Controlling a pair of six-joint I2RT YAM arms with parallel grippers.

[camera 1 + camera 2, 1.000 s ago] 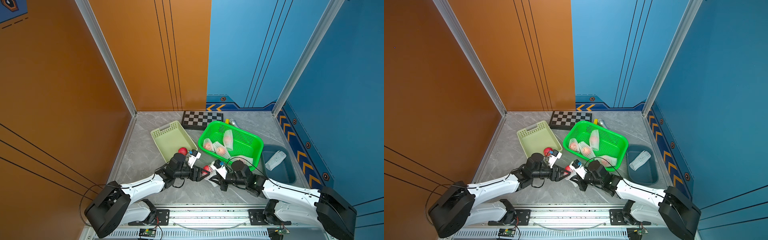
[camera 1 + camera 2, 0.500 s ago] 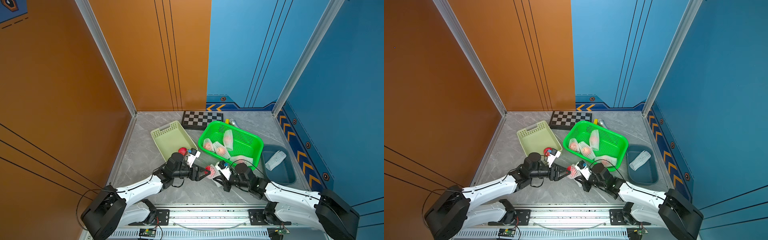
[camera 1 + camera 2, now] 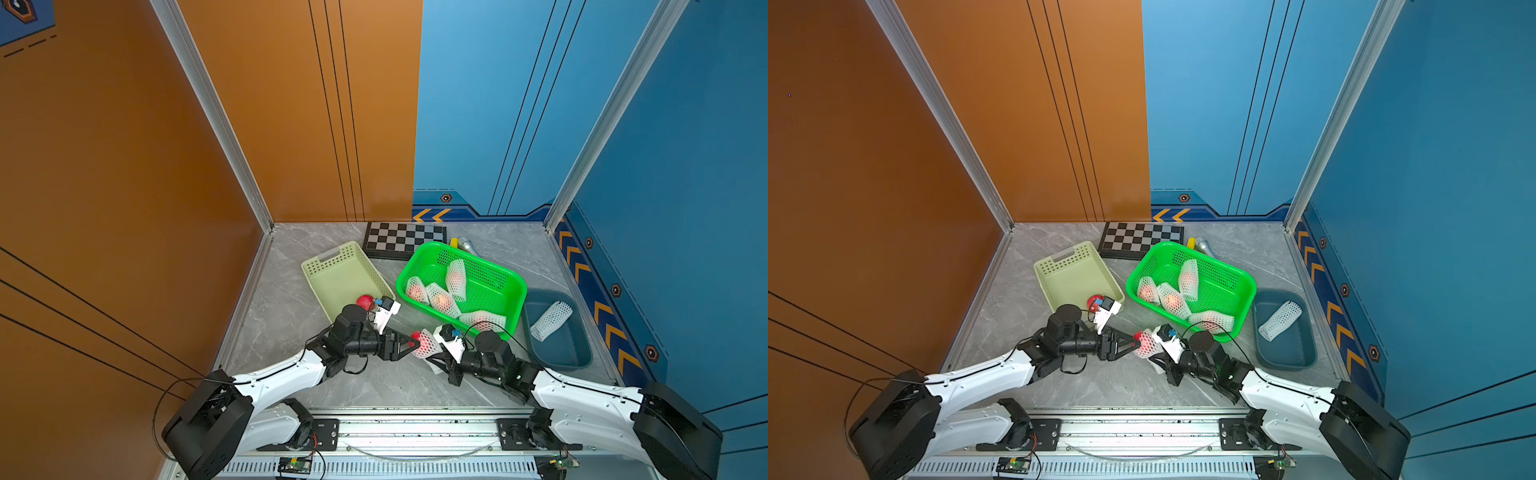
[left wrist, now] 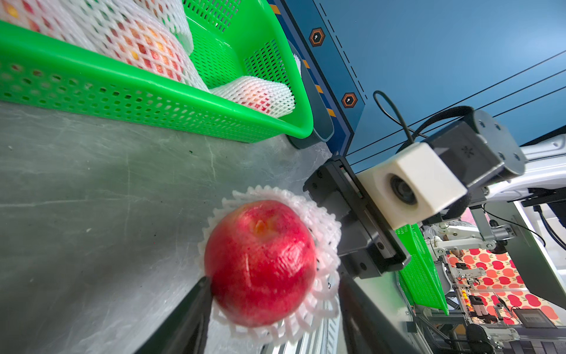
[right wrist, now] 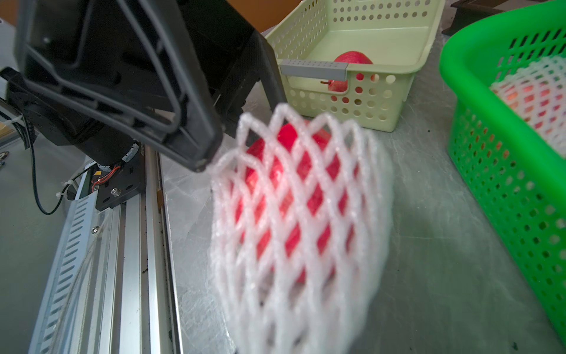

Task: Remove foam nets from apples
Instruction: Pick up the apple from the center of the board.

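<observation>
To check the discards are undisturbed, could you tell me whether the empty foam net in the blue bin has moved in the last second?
No. The empty foam net keeps the same spot and slant in the far half of the blue bin.

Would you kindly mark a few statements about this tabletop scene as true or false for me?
The green basket holds four netted apples. True.
The blue tub is empty. False: an empty foam net lies in it.
The pale tray holds two apples. False: one bare apple lies in it.
The left gripper has its jaws either side of a half-exposed apple. True.
The right gripper is open. False: it is shut on that apple's net.
</observation>
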